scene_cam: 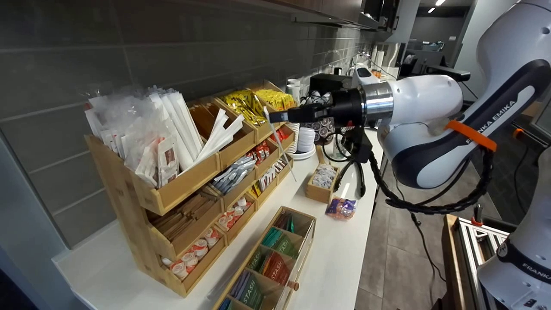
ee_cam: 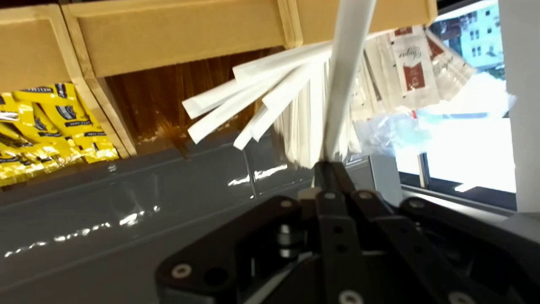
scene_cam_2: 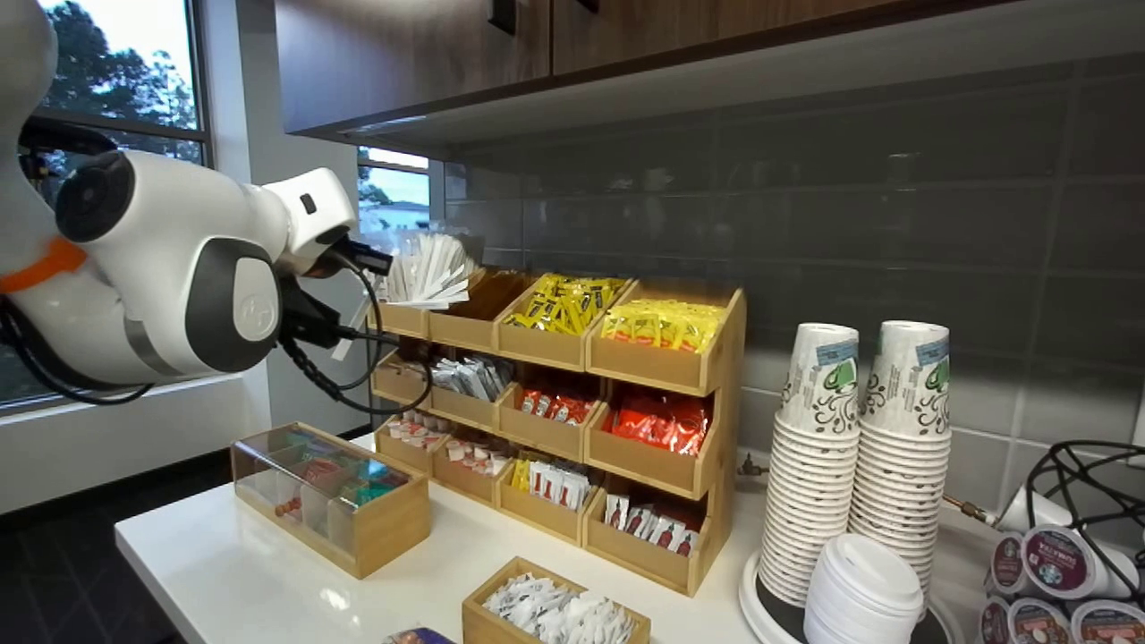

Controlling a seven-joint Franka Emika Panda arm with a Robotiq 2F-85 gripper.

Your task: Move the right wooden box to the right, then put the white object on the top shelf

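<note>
Off the front of the stepped wooden rack [scene_cam: 129,215]: gripper [ee_cam: 332,171] clamped on one white paper-wrapped straw [ee_cam: 342,76], long axis steep, most of it hanging below the grip. Top shelf [scene_cam_2: 541,349] lies ahead of the gripper, its bundle of similar straws [scene_cam: 183,129] beyond. Judgement: straw needs raising or tipping flatter to clear the shelf's front edge. Small wooden box [scene_cam: 317,193] on desk [scene_cam: 335,254], well apart.

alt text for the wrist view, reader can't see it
A black end effector grips a long white stick in front of a wooden top shelf, seen upside down, with yellow packets at left and more sticks near centre.
</note>
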